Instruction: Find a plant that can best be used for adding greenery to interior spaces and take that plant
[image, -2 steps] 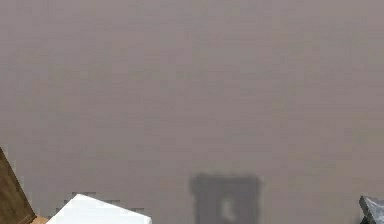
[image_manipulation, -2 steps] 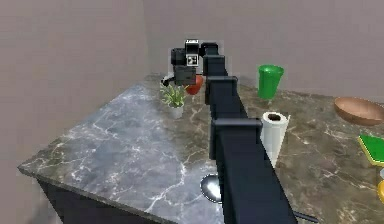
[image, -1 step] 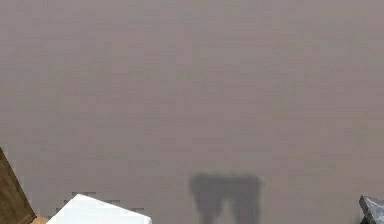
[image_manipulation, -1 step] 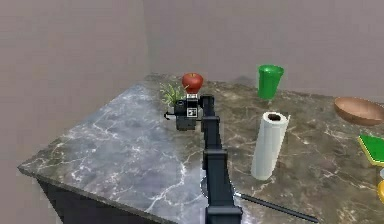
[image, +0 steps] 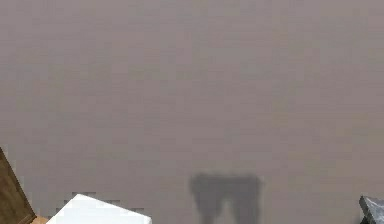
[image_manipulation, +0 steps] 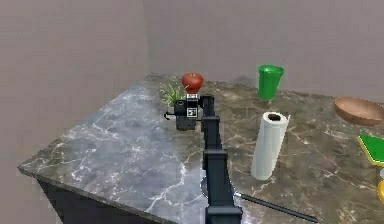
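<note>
The plant (image_manipulation: 172, 94), a small tuft of thin green leaves, stands on the marble tabletop (image_manipulation: 110, 140) near its far edge, toward the corner where two grey walls meet. Just beside it, toward the arm side view's right, sits a red round thing (image_manipulation: 192, 79). The tool (image_manipulation: 170, 112) is at the plant's near side, at the end of the dark arm (image_manipulation: 215, 170) that rises from the bottom edge. With the plant standing right behind it on the tabletop, I cannot tell whether the tool grasps anything or touches the leaves.

Farther right on the same tabletop stand a green cup (image_manipulation: 269, 80) near the far edge and a white paper towel roll (image_manipulation: 268, 145), upright, just beside the arm. A brown bowl (image_manipulation: 360, 110) lies near the right edge, with a flat green thing (image_manipulation: 373, 148) below it.

In the forward view a plain grey wall (image: 190, 80) faces the robot, with a white block (image: 95, 211) at the bottom left and a brown wooden edge (image: 10, 190) beside it.
</note>
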